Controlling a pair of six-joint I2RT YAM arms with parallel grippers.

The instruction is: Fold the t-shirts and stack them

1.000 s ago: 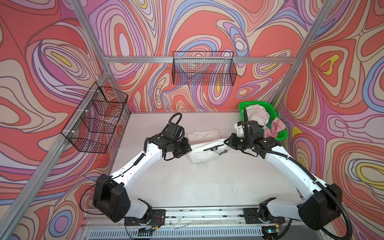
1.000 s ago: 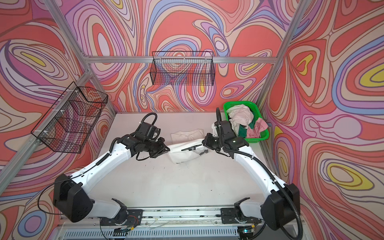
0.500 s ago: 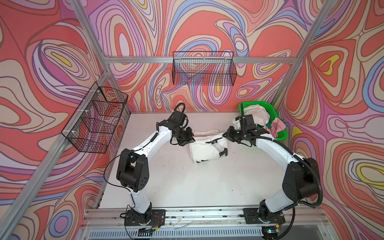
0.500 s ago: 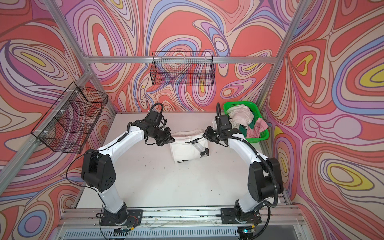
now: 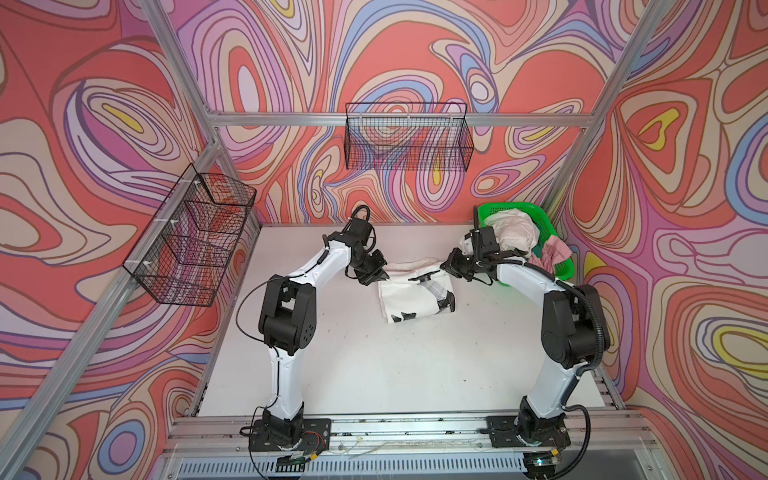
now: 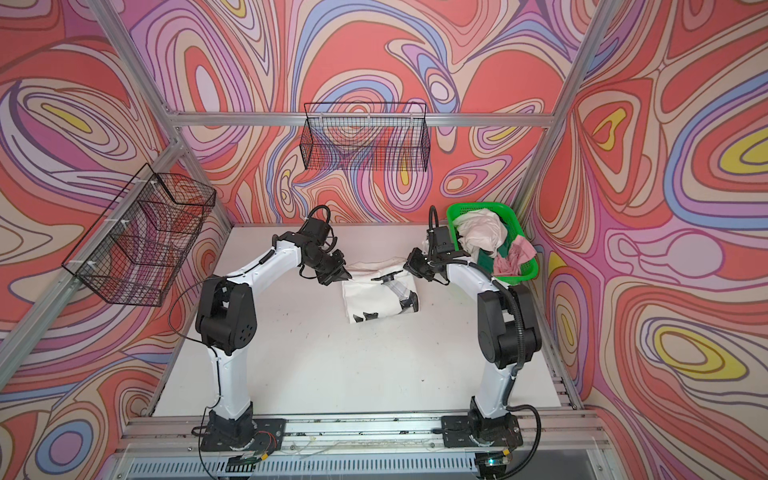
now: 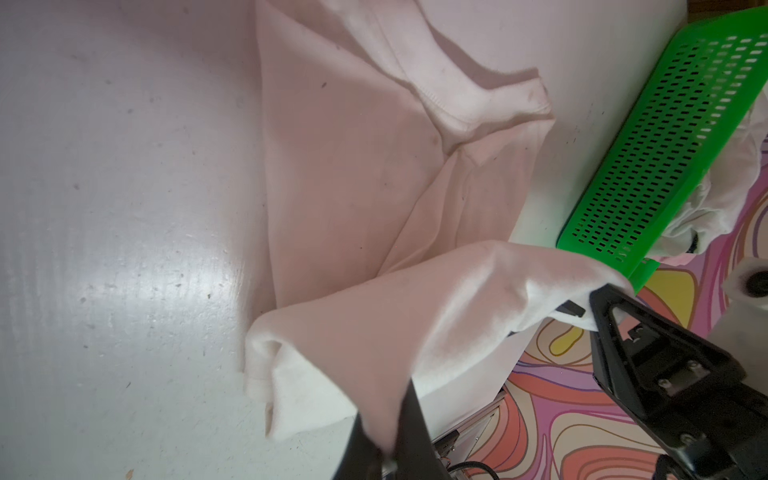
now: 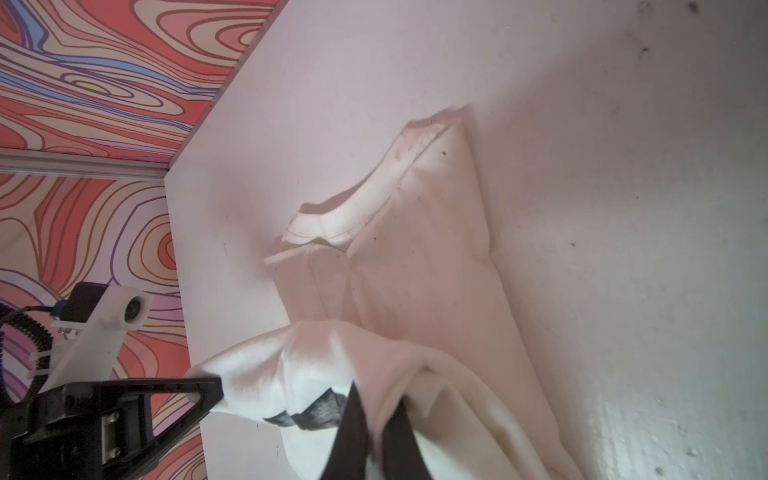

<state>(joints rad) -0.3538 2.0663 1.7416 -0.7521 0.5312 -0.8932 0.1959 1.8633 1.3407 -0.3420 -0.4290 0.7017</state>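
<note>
Swirl-patterned walls (image 5: 415, 50) in coral, lilac and blue close off three sides. White table (image 5: 374, 374) below, scuffed, flecked with small dark specks.

Containers:
- Green mesh basket (image 5: 563, 270) at far right corner of table, heaped above its rim. Crumpled white t-shirt (image 5: 513, 230) on top, dark green t-shirt (image 5: 537, 248) under it, pale pink t-shirt (image 5: 549, 257) spilling toward right rim.
- Black wire basket (image 5: 407, 143) hung on far wall.
- Compartmented wire basket (image 5: 187, 249) on left wall. Wall pattern shows through the mesh of both.

Task cloth: printed white t-shirt (image 5: 409, 293) lies on far middle of table, left of green basket and near it. Partly folded, black shapes showing on near and right parts. Far collar edge flat on table, opposite edge raised and stretched between the two grippers.

Left gripper (image 5: 383, 275) clamped on left end of raised edge; left wrist view shows cloth pinched between its fingers (image 7: 415, 428).

Right gripper (image 5: 445, 266) clamped on right end; right wrist view shows cloth, with a patch of black print, caught between dark fingers (image 8: 352, 419).

Grippers face each other across the shirt, apart.
</note>
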